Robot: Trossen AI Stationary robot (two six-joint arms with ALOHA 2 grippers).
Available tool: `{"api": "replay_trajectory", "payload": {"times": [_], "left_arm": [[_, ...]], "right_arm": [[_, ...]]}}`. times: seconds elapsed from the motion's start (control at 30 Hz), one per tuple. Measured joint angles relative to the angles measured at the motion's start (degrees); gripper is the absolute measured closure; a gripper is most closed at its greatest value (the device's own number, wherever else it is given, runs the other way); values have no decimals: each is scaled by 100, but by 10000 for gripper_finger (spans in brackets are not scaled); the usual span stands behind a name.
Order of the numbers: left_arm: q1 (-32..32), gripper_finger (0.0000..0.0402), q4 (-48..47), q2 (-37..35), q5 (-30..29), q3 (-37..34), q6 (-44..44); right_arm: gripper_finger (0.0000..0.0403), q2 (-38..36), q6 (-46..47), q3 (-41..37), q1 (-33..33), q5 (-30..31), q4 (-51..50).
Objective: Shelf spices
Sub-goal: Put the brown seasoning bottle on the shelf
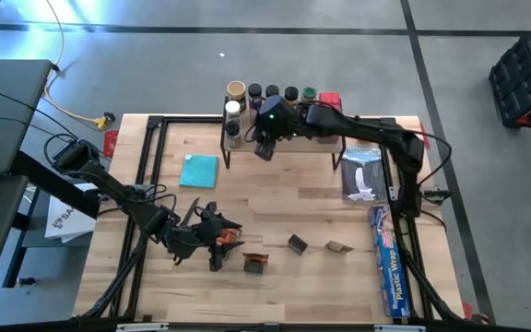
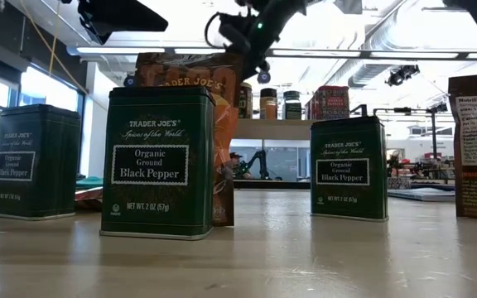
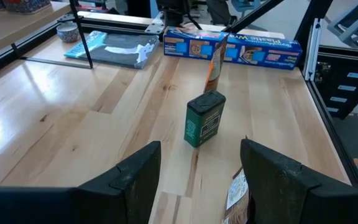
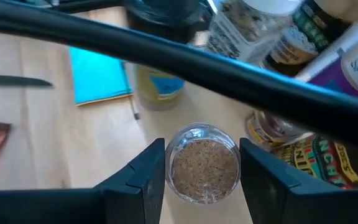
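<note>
Overhead, the right pincer (image 1: 267,138) reaches across the shelf (image 1: 325,140) at twelve o'clock on the counter (image 1: 275,198), mid-placement. Its wrist view shows a glass jar (image 4: 204,163) clamped between its fingers; next, I judge, set it down and release. Meanwhile the left pincer (image 3: 197,180), spread wide and empty, faces a green tin (image 3: 204,118), seemingly the next pick.

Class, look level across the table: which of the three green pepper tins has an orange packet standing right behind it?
The middle tin, the one closest to the camera. The orange packet rises behind it. The left tin has a packet lying behind it; the right tin has none.
</note>
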Motion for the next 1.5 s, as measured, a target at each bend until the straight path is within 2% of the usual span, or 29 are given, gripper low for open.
{"api": "replay_trajectory", "payload": {"times": [0.23, 0.57, 1.03, 1.17, 1.3, 1.4, 1.5], "left_arm": [[0, 186, 3, 0, 1, 2, 37], [0, 186, 2, 0, 26, 2, 37], [2, 186, -4, 0, 28, 2, 37], [0, 186, 2, 0, 35, 2, 33], [-54, 186, 0, 0, 30, 2, 26], [-118, 186, 15, 0, 15, 2, 31], [-174, 186, 16, 0, -41, 2, 26]], "right_arm": [[239, 151, 188, -4, -140, 4, 240], [186, 244, 202, -4, -211, 10, 388], [180, 63, 32, 162, -220, 347, 777], [180, -120, -10, 334, -174, 348, 297], [184, -250, -319, 334, -12, 537, -628], [203, -254, -468, 151, 100, 686, -1113], [233, -242, -507, -354, 149, 713, -1037]]}}
